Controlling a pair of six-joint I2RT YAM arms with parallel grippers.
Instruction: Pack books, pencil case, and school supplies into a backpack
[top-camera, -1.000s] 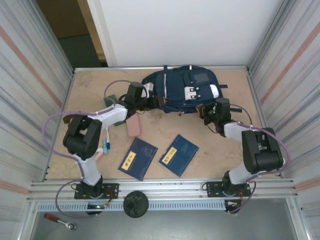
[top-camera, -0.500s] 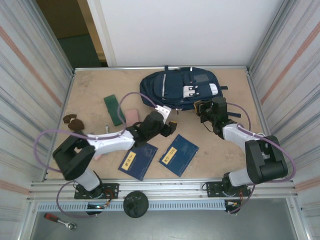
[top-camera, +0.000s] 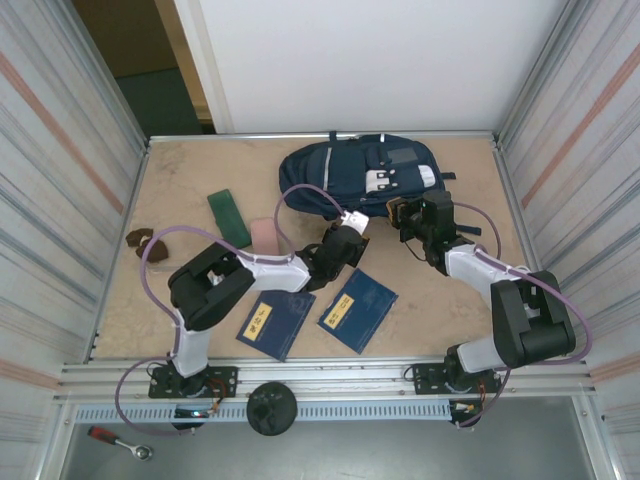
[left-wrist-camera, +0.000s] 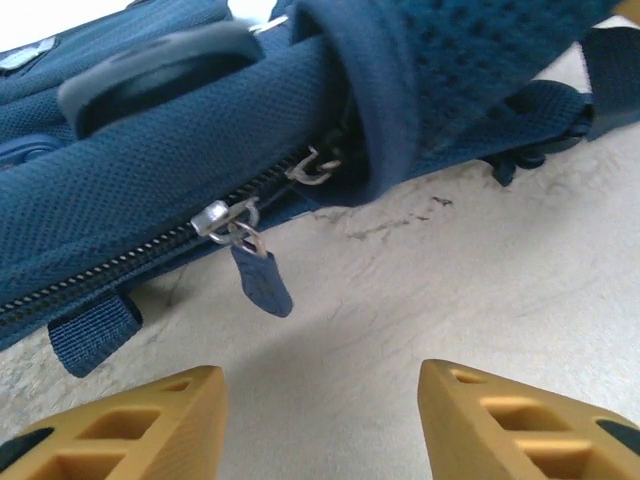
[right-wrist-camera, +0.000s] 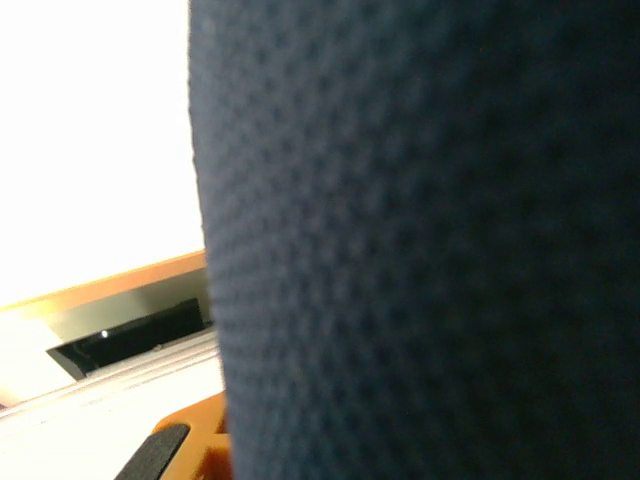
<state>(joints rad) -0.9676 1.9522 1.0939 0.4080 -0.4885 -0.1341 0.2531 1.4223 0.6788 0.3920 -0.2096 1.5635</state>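
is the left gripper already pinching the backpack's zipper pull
No, the left gripper is open, table showing between its fingers, and the zipper pull hangs off the backpack ahead, untouched.

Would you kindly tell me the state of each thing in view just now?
backpack: lying flat, zip closed
left book: closed, flat on table
right book: closed, flat on table
pencil case: on table, unpacked
left gripper: open, empty
right gripper: shut, against backpack fabric

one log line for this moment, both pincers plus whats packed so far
left pincer: open, facing zipper pull | right pincer: shut on backpack edge | books, pencil case: on table, unpacked
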